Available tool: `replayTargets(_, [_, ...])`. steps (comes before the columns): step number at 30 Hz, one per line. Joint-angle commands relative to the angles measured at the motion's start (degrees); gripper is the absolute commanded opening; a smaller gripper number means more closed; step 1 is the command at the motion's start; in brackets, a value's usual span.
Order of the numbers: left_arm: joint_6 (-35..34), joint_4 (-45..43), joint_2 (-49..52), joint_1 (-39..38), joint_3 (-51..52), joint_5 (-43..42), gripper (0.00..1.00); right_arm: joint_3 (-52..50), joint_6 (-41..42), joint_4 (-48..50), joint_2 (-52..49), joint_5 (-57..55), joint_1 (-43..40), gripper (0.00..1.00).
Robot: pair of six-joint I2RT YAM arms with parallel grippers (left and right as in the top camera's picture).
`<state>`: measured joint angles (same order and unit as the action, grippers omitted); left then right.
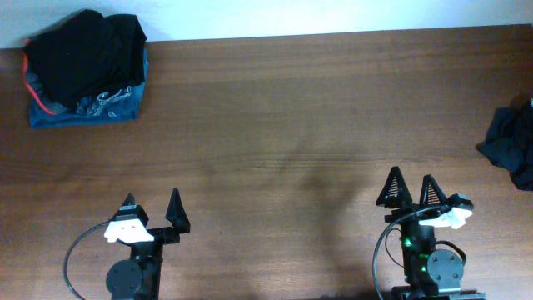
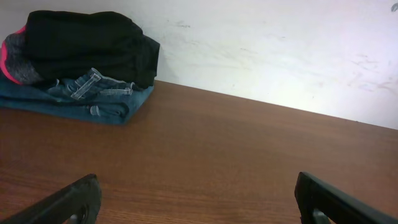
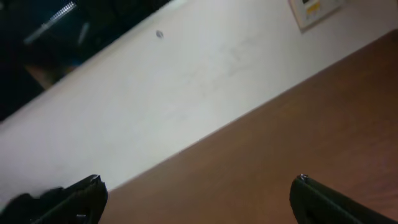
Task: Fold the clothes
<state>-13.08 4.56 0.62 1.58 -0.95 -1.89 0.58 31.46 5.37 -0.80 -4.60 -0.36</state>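
Left gripper (image 1: 151, 198): jaws spread wide, nothing between them. It is raised well above the near edge of the table (image 1: 275, 125), fingers pointing towards the far side. In the left wrist view both fingertips (image 2: 68, 202) frame bare wood.

Right gripper (image 1: 412, 177): jaws likewise wide apart and empty, at the near edge on the right, fingers pointing away from the base.

The clothes (image 1: 512, 143): a dark, crumpled heap at the right edge of the table, partly cut off by the frame. It is unfolded and lies well apart from both grippers.

Far left corner: a stack of garments (image 1: 83, 71), a black item lying loosely over folded jeans (image 2: 81, 99), close to the white wall (image 2: 280, 50).
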Motion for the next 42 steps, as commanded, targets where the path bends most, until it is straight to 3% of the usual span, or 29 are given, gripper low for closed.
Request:
replayTargets(1, [0.5,0.0,-0.3,0.2,0.4,0.2,0.99,-0.3,2.1,0.5,0.4,3.1,-0.4,0.99])
replayTargets(8, [0.5,0.0,-0.3,0.2,0.4,0.2,0.99,-0.2,1.4,6.2,0.4,11.7,-0.4,0.99])
replayTargets(13, [0.5,0.0,-0.3,0.2,0.4,0.2,0.99,2.7,-6.4,5.9,0.4,16.2,-0.4,0.99])
replayTargets(22, [0.5,0.0,-0.3,0.2,0.4,0.2,0.99,19.6,-20.0,-7.6,-6.3,3.9,-0.4,0.99])
replayTargets(26, [0.5,0.0,-0.3,0.2,0.4,0.2,0.99,29.3,-24.2,-15.0,-16.5,-11.0,-0.4,0.99])
replayTargets(31, [0.5,0.0,-0.3,0.2,0.4,0.2,0.99,41.4,-20.3,-22.2,-32.4,-27.4,-0.8,0.99])
replayTargets(37, [0.5,0.0,-0.3,0.2,0.4,0.2,0.99,59.5,-19.8,-29.0,-55.5,-27.8,-8.1,0.98])
replayTargets(42, [0.5,0.0,-0.3,0.2,0.4,0.2,0.99,81.0,-20.1,-46.2,-77.2,-24.1,-20.9,0.99])
